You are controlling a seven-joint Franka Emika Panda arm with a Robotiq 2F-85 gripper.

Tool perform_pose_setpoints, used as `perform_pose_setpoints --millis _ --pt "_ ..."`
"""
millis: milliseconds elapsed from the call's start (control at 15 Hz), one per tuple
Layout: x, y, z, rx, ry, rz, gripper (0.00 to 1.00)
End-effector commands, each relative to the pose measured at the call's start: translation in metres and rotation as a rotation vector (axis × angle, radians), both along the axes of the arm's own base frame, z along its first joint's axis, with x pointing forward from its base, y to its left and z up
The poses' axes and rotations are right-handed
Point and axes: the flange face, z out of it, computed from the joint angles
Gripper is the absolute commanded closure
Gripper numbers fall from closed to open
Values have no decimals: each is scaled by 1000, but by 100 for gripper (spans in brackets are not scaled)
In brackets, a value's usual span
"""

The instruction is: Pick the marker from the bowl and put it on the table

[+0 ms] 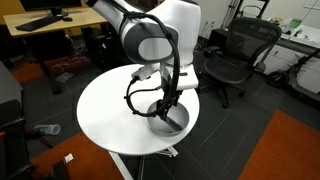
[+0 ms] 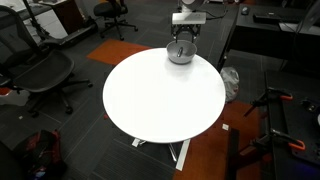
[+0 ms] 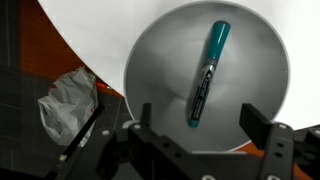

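Hanging over the round grey metallic bowl [image 3: 160, 70] at the edge of the round white tabletop [image 2: 160, 95], the jaws stand open, clear of the teal-and-dark marker [image 3: 208, 72] lying inside.

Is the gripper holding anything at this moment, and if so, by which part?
Nothing is held. In the wrist view the gripper is open over the bowl, and the marker lies loose inside the bowl, clear of both fingers.

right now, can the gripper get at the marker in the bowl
Probably yes: the open gripper hangs right above the bowl, and the marker lies alone in it with nothing covering it.
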Motion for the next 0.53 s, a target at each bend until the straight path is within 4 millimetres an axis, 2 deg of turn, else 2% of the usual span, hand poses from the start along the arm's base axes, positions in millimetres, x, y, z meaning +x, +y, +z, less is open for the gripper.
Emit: perform_pose_setpoints --millis 0,200,467 --pt "8 -5 -7 36 21 8 15" --pt "12 -6 -19 46 22 4 18" --pt "18 -10 -35 58 26 -1 15"
